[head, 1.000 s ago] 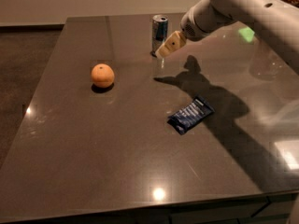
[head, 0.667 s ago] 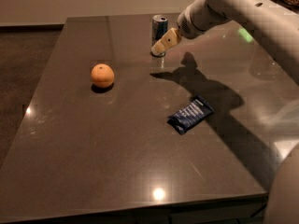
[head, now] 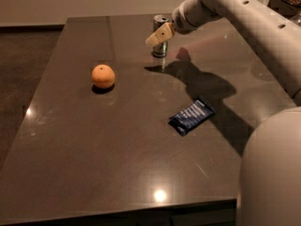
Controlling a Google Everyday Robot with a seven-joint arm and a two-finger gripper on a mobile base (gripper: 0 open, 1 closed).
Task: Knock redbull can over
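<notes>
Standing upright near the far edge of the dark table (head: pixel 117 164), the redbull can (head: pixel 160 49) has the gripper (head: pixel 159 34) directly at its front, the tan tip crossing the can's upper half; contact cannot be confirmed; whether the gripper is spread or closed cannot be told. An orange (head: pixel 103 76) lies nearer, to the can's left; a dark-blue wrapper (head: pixel 191 116) lies flat, nearer still, to its right.

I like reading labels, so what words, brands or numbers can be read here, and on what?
On the redbull can: label too blurred to read, partly behind the robot's hand.
On the dark-blue snack wrapper: pale print, too blurred to read.
On the orange and table: no text.
</notes>
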